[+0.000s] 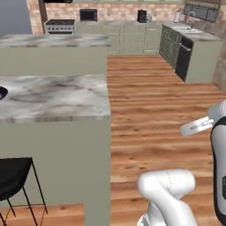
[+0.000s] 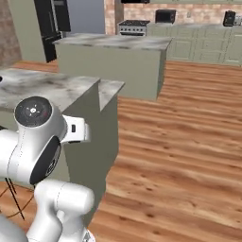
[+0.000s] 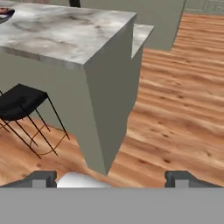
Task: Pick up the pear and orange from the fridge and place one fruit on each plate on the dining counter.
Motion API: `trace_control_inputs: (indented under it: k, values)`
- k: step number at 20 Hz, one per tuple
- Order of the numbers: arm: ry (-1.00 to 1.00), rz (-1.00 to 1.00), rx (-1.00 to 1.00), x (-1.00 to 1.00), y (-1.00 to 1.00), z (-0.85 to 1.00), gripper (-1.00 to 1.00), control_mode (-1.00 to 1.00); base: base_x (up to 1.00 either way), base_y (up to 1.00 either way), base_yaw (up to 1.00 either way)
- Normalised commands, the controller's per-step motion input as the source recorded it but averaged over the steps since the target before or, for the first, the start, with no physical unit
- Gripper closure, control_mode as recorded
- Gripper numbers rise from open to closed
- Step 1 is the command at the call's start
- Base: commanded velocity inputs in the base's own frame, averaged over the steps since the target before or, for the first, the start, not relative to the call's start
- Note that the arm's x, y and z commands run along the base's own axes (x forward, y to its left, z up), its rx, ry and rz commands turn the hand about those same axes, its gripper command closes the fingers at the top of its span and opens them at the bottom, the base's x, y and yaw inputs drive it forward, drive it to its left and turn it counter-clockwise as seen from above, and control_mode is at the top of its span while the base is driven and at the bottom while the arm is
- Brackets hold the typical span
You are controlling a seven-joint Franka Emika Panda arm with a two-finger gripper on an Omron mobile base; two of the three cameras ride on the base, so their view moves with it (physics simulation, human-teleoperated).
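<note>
Grey-white marble tops the dining worktop (image 1: 57, 99), whose plain olive-grey side drops to a wooden plank floor (image 1: 154, 101). In the left base view a dark navy plate (image 1: 1, 93) shows as a sliver at the left edge of that worktop; the hand view catches the same plate (image 3: 5, 14) at its top left corner, with something reddish on it too small to tell. A black stool (image 3: 22, 103) stands against the near side of the worktop.

The end effector (image 3: 111, 178) hangs empty with its jaws spread wide, its two dark fingertips (image 3: 43, 178) far apart over the floor beside the worktop's corner.

The right base view alone takes in the fridge (image 2: 53, 26), a tall glossy black unit at the far left, with its upper door standing open. A second marble-topped island (image 2: 113, 42) stands between it and the dining worktop. The left base view adds the far wall: a steel stove (image 1: 59, 26), a microwave (image 1: 88, 14) and a sink (image 1: 190, 28) on the right-hand run. The pear and orange cannot be made out.
</note>
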Motion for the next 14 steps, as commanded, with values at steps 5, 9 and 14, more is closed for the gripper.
trace_control_inputs:
  k: [5, 9, 14]
  values:
    - [0.0, 0.0, 0.0, 0.0, 0.0, 0.0, -1.0, 1.0, 0.67, -0.93, 0.26]
    - [0.0, 0.0, 0.0, 0.0, 0.0, 0.0, -1.0, 1.0, 0.9, -0.72, 0.33]
    - [0.0, 0.0, 0.0, 0.0, 0.0, 0.0, -1.0, 1.0, 0.91, -0.66, 0.36]
